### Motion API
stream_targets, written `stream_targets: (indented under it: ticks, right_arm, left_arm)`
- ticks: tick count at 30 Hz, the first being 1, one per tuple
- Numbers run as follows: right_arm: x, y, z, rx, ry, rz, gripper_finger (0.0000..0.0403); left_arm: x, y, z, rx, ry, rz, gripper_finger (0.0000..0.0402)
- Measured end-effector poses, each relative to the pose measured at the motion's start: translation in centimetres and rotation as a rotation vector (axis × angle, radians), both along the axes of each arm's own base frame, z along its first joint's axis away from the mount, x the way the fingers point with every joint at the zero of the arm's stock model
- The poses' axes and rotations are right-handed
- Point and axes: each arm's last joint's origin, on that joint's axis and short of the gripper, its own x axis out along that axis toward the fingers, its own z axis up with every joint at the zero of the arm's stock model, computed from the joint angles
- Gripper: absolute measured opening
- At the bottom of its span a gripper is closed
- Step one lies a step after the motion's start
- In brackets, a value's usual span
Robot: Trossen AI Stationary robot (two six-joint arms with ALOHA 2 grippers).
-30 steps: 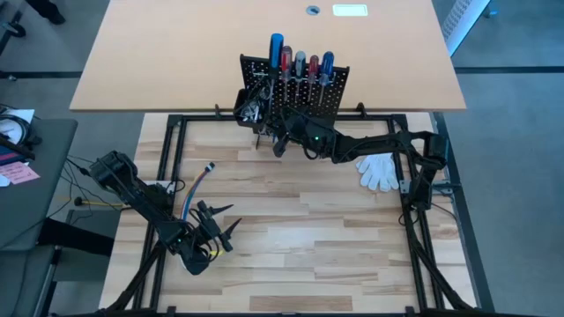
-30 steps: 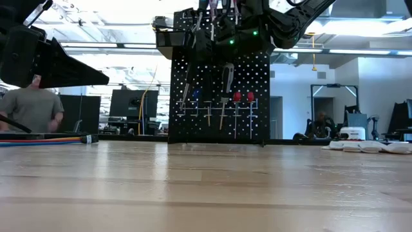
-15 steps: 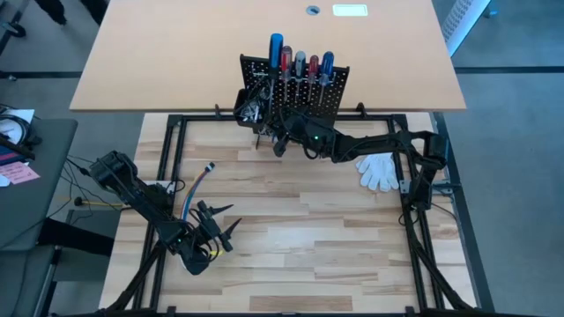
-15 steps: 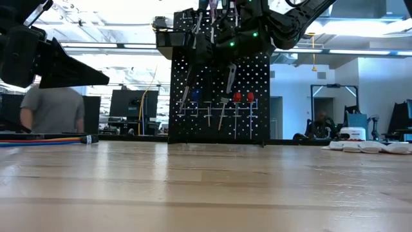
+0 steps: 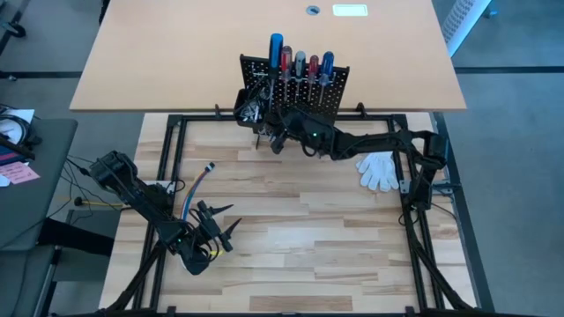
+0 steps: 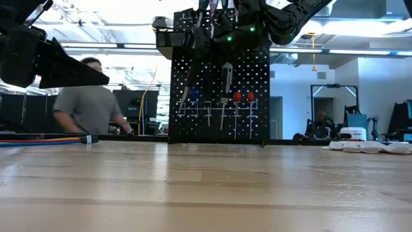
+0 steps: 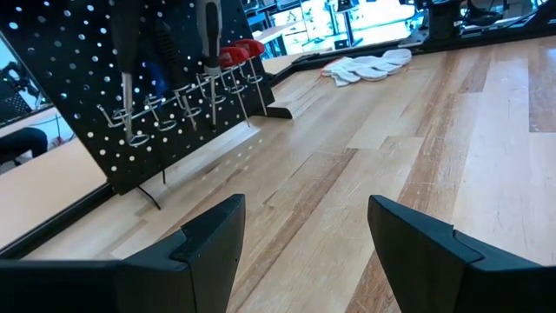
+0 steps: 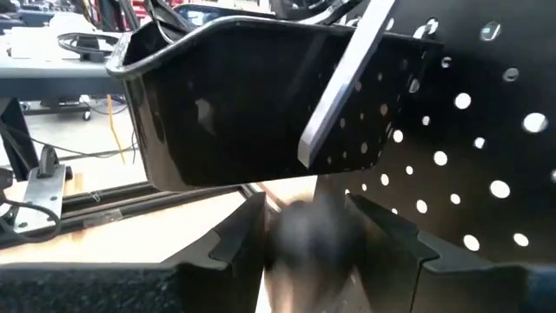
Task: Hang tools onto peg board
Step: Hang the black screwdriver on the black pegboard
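- Two arms share the frame: the right end effector [image 5: 274,134] has edged closer to the peg board [image 5: 328,93] at upper centre of the high view. The left end effector [image 5: 210,233] sits unmoved at lower left, fingers spread wide and holding nothing
- Half a second on, the silver tool [image 6: 226,77] hanging below the right arm in the low view has swung from a slant to near upright against the panel, which suggests the hang is close to done
- Whether the right end effector is clenched on that tool or has released it cannot be told; its wrist view shows a pale metal bar [image 8: 347,78] crossing the black bin [image 8: 234,104] and a dark blur between the fingertips
- Five screwdrivers [image 5: 300,60], with blue, red and grey handles, stand in the top rail; more red and blue handles [image 6: 237,96] hang on the lower row of hooks
- Silvery metal bits [image 5: 250,107] show inside the bin at the board's left end in the high view; from the wrist view its contents are hidden
- Behind the counter [image 5: 308,220], a person [image 6: 90,106] in a grey shirt has walked right across the left of the low view
- Off-task items lie apart from the board: a white glove [image 5: 379,170] at right, a bundle of cables [image 5: 198,183] at left
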Motion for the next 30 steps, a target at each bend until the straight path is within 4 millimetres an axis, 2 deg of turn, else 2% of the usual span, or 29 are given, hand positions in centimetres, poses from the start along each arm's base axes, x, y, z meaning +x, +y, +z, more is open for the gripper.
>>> stream_targets:
  ticks: [11,17,22,25,28,30]
  right_arm:
    - [0.3,0.0,0.6,-0.018,0.039,0.003,0.0164]
    - [-0.5,1.2,1.7,-0.067,0.163,0.036,0.0164]
    - [-2.1,4.0,3.6,-0.097,0.296,0.106,0.0164]
    - [-3.2,6.3,4.4,-0.109,0.358,0.167,0.0162]
    - [-5.1,8.9,4.0,-0.125,0.397,0.215,0.0151]
    - [-6.7,10.9,3.1,-0.14,0.428,0.228,0.014]
  left_arm:
    - [0.0,0.0,0.0,0.0,0.0,0.0,0.0237]
    - [0.0,0.0,0.0,-0.007,0.008,-0.009,0.0237]
    - [0.3,0.2,0.0,0.035,0.042,-0.003,0.0237]
    - [1.7,0.5,0.6,0.096,0.142,-0.015,0.0237]
    - [3.6,1.1,1.4,0.155,0.27,-0.061,0.0237]
    - [4.9,1.7,2.1,0.195,0.327,-0.069,0.0237]
